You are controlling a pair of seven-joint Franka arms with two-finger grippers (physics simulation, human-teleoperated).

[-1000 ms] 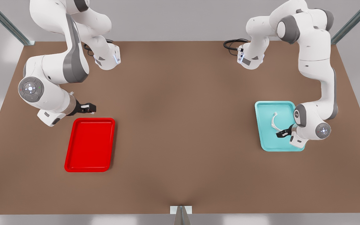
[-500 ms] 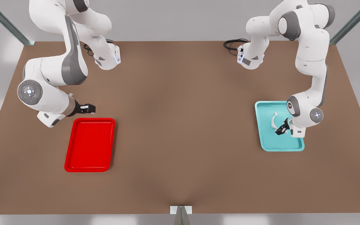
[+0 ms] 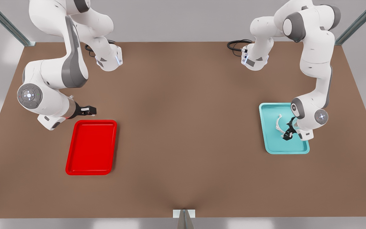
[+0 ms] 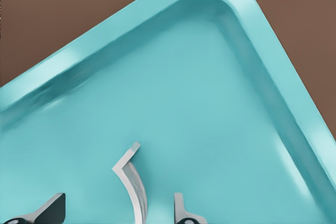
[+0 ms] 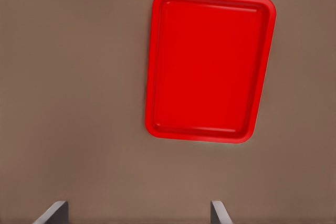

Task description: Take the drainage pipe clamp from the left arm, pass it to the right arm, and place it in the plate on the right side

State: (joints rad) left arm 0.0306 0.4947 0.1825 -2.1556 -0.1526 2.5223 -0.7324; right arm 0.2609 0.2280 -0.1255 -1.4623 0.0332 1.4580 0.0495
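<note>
The drainage pipe clamp (image 3: 278, 122) lies in the teal tray (image 3: 270, 143) near the table's (image 3: 183, 127) edge, between the left tool's (image 3: 288, 131) open fingers, ungripped, while the right tool (image 3: 89, 110) waits open, empty, beside the red plate (image 3: 91, 168).

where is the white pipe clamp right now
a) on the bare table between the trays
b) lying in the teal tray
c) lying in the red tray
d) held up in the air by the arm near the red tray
b, the drainage pipe clamp lies on the floor of the teal tray, with the left tool open right at it.
</note>
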